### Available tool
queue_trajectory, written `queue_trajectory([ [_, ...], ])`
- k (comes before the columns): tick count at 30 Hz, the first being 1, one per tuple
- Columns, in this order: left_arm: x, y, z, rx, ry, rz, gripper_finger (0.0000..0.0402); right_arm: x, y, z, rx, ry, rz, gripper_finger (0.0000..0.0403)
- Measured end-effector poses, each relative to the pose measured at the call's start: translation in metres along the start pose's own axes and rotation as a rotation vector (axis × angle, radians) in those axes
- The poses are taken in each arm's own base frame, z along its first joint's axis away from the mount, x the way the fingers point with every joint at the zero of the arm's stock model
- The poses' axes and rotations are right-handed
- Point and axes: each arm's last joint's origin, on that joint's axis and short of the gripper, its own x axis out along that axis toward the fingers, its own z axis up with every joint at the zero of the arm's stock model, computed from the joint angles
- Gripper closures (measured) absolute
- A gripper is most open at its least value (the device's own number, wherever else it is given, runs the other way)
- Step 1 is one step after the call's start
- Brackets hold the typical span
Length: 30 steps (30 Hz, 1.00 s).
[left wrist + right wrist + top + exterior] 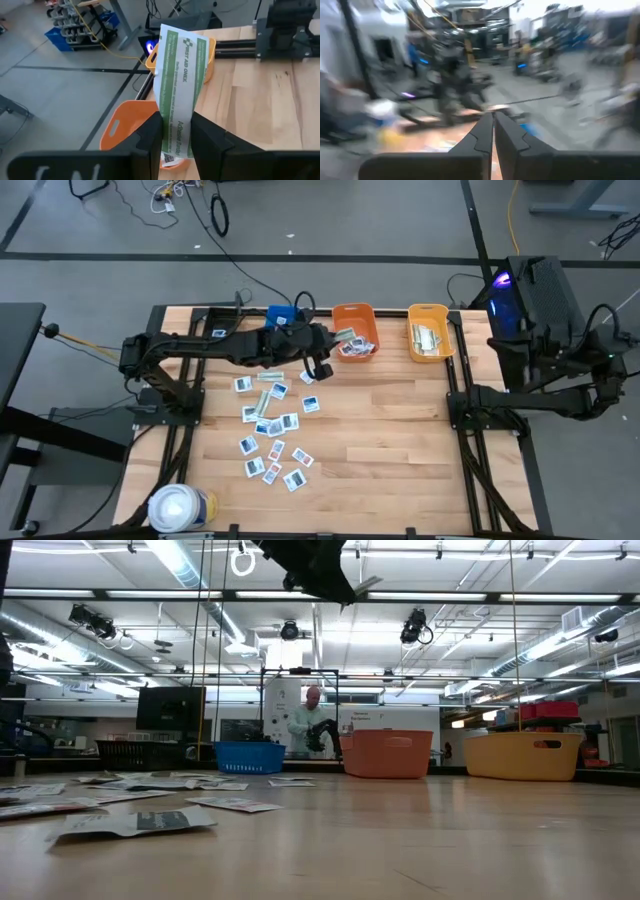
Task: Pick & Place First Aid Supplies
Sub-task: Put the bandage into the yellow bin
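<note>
- Four plastic bins are lined up along the table's far edge: a black bin, a blue bin (281,314), an orange bin (354,328) and a yellow bin (429,332).
- A few small packets can be made out in the orange bin, and pale strips are lying in the yellow one. What's in the blue bin can't be told, since it's mostly hidden by the arm.
- The left gripper (176,131) is held up above the table near the orange bin, its fingers clamped on a long pale green-and-white strip (180,85), flat and printed.
- The rest of the first aid packets (270,425), flat little white rectangles, are scattered on the wooden table (390,440) left of centre.
- A large white-lidded tub (178,508) is parked at the near left corner.
- The right gripper (493,131) is pinched closed with nothing in it, off at the table's right side.
</note>
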Motion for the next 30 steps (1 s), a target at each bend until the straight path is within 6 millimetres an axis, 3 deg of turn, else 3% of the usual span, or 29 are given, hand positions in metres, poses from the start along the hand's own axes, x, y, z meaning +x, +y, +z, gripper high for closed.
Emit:
queue_trajectory([
  [3,0.0,0.0,0.0,0.015,-0.001,0.002,0.0305,0.001,0.001,0.003,0.119,-0.023,0.036,0.038],
  [16,-0.001,0.0,0.002,0.011,-0.014,0.004,0.0305,0.031,0.005,0.03,0.25,-0.247,0.034,0.038],
  [24,-0.004,0.001,0.004,0.008,-0.022,0.005,0.0305,0.076,0.01,0.037,0.208,-0.204,0.02,0.038],
  [30,-0.004,0.001,0.003,0.036,-0.019,0.005,0.0305,0.116,0.009,0.027,0.208,-0.07,-0.163,0.038],
])
